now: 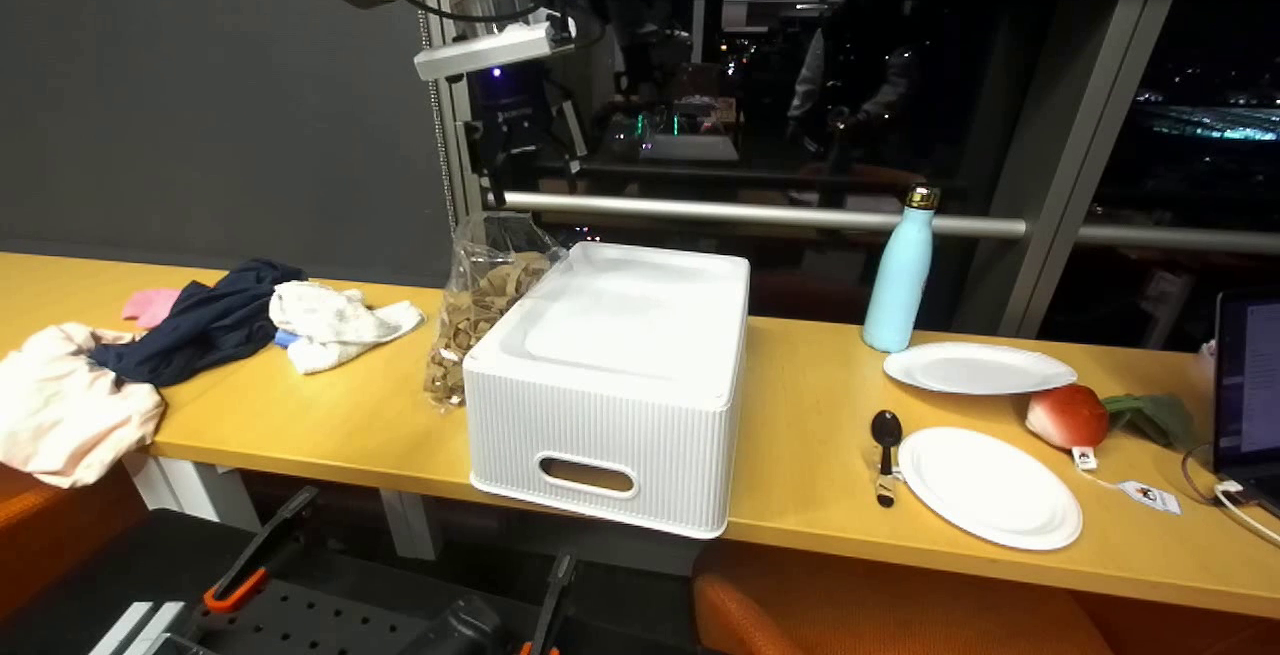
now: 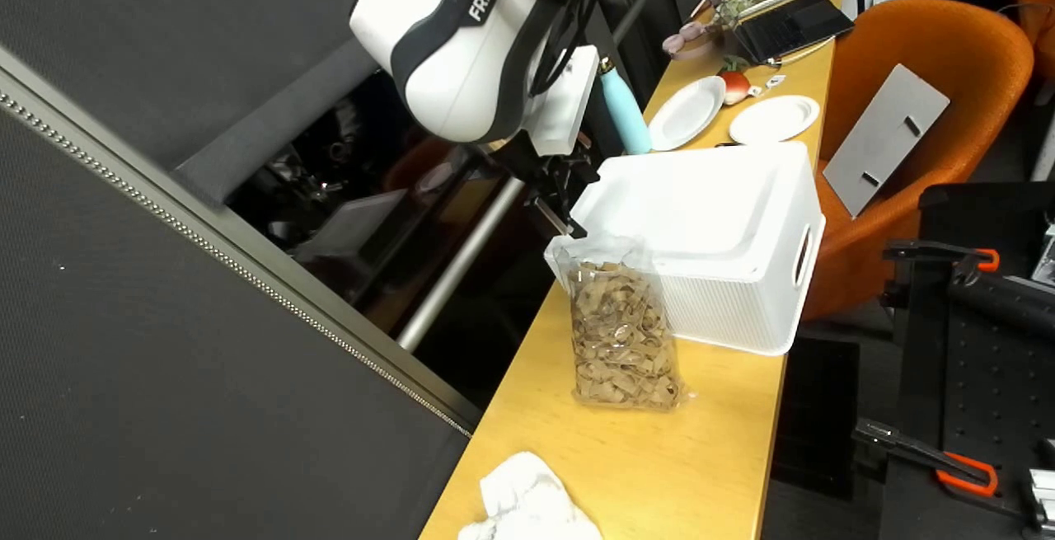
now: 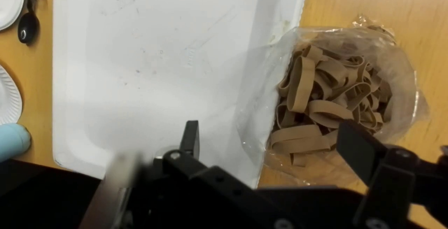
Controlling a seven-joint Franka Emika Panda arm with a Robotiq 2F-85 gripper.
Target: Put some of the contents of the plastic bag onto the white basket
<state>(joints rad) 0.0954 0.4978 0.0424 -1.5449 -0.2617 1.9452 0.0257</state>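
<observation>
Basket point(image 1: 600, 420): upside down on the table point(image 1: 330, 425).
Plastic bag point(image 2: 626, 342): standing just beside the basket, brown loops point(image 3: 304, 85) inside.
Gripper point(image 3: 268, 127): spread apart, higher than the basket.

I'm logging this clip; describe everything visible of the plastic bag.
The plastic bag is clear, crinkled and glossy, filled with flat tan loops that look like rubber bands. Its mouth gapes open at the top. It stands roughly upright on the table, close beside the white basket; in the wrist view its lip overlaps the basket's edge, though contact is uncertain. The open pincer isn't holding it.
</observation>
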